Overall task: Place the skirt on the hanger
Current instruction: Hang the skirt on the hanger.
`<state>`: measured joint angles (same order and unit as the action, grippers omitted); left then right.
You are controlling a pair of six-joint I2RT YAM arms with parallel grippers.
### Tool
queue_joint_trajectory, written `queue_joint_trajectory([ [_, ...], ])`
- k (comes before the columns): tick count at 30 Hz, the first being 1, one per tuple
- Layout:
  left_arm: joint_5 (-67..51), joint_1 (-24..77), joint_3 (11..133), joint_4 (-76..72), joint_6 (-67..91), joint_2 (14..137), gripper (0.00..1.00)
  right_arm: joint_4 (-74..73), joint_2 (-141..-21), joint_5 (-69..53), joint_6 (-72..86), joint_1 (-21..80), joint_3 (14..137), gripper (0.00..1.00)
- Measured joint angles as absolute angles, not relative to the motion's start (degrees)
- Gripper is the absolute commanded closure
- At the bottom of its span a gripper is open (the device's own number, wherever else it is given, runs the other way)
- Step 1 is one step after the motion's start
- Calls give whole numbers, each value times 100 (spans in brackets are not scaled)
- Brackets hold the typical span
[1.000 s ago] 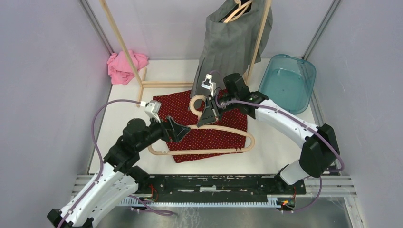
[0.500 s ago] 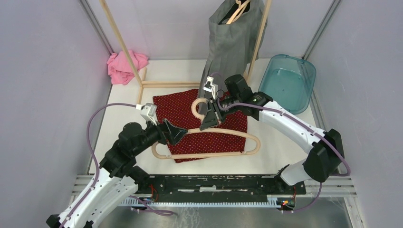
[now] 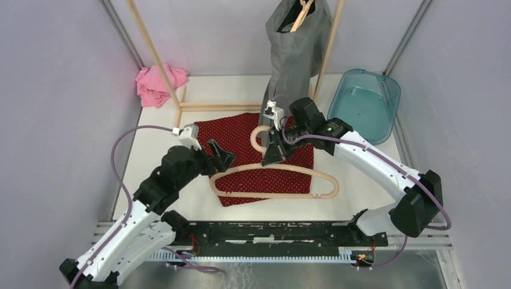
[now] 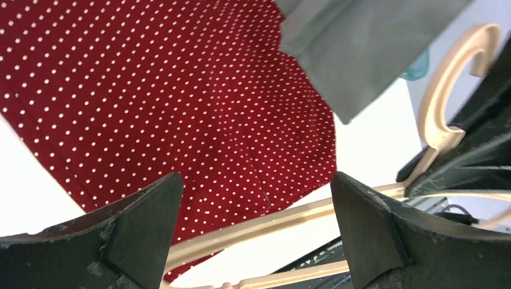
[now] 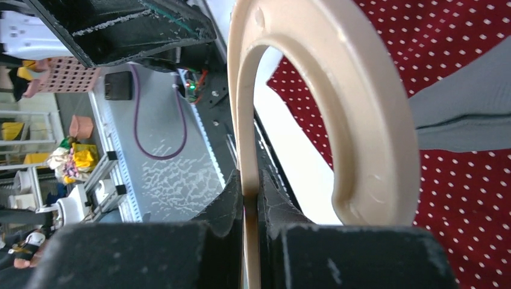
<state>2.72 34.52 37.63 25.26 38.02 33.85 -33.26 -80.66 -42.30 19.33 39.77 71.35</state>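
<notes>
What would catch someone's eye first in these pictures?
A red polka-dot skirt lies flat mid-table with a beige hanger over it, the right gripper shut on its neck. The left gripper hovers open at the skirt's left side. A grey skirt hangs at the back.

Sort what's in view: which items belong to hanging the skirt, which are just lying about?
Job: red dotted skirt, beige hanger, right tool shut on hanger, open left tool.
Bystanders: grey garment on wooden rack, pink cloth, teal tub.

Matt red cloth skirt (image 4: 150, 90) — smooth, faintly glossy cream plastic hanger (image 5: 364, 108)
</notes>
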Motion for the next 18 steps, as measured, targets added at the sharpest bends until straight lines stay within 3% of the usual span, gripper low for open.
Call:
queue_joint_trajectory([
  [8,733,3452,3763,2832,4178,4121,1,-3612,-8068,-3527,1811,3975,7135,99],
  [18,1332,3452,3763,3170,4563,3920,1,-3481,-8071,-3275,1918,3975,6834,99],
])
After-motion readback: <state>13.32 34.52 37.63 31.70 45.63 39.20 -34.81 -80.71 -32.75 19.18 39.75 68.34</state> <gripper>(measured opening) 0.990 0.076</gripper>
